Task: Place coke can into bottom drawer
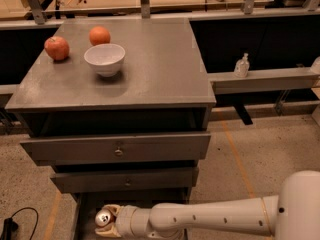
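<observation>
Camera view: a grey metal cabinet with a flat grey counter (160, 59) stands on a speckled floor (265, 154). On the counter's far left part sit a round red apple (56, 48), a round orange (99, 35) just behind and to its right, and a white ceramic bowl (104, 59) in front of the orange, all three near one another but apart.

Below the counter's edge are two shallow grey drawers, the top drawer (150, 146) and the middle drawer (150, 178), each with a small round knob. Under them the bottom drawer (85, 206), grey metal and dark inside, stands pulled open at the lower edge of the picture.

The smooth white robot arm (210, 216) reaches in from the lower right. Its end effector (107, 221) is inside the bottom drawer's opening, fingers clamped around the coke can (103, 217), a small cylinder with its silver top turned toward the camera. Whether the can touches the drawer floor cannot be told.

To the right, a small clear plastic bottle (242, 65) stands on a grey ledge. A black cable (15, 223) lies on the floor at lower left.
</observation>
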